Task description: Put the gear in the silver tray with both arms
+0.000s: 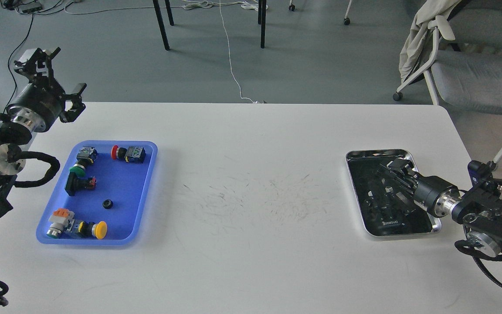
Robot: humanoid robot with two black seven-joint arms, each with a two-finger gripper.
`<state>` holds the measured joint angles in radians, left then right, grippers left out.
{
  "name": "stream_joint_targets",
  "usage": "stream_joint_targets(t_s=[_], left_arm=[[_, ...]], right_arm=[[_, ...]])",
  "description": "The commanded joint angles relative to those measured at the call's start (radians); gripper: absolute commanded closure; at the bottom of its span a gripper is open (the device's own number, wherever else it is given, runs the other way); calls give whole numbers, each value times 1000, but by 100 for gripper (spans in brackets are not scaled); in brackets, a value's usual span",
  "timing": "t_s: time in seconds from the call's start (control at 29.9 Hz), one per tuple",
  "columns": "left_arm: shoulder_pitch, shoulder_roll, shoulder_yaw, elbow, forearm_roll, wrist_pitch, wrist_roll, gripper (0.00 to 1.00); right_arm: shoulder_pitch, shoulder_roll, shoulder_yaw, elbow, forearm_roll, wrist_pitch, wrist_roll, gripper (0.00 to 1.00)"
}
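Observation:
A small black gear (pixel 108 203) lies in the blue plastic tray (pixel 122 183) at the left of the white table. The silver tray (pixel 377 152) sits at the right, its dark bottom reflecting my arm. My left gripper (pixel 55 75) is open and empty, raised over the table's far left corner, behind the blue tray. My right gripper (pixel 392 169) reaches in low over the silver tray; its dark fingers blend with the reflection, so I cannot tell how the jaws stand or whether they hold anything.
The blue tray also holds several push-button switches: red (pixel 128 153), green (pixel 79 170), yellow (pixel 94 229). A grey chair (pixel 473 74) stands beyond the table's right far corner, table legs and cables behind.

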<state>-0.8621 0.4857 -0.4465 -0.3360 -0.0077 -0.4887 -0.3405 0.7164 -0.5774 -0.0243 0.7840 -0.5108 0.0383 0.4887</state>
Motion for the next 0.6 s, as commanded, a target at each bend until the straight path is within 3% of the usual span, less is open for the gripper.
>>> stream_joint_targets(t_s=[0.0,0.07,0.13,0.57], left_arm=[[2,1,0,0,0,0,-3,2],[2,1,0,0,0,0,-3,2],[2,1,0,0,0,0,-3,2],[5,7,3,0,2,0,-3,2]], right_arm=[[0,1,3,0,0,-2,0,60],[1,1,3,0,1,-2,0,55],[5,1,9,0,2,-5,0,45],[18,1,-9,18,5,-20,0,33]])
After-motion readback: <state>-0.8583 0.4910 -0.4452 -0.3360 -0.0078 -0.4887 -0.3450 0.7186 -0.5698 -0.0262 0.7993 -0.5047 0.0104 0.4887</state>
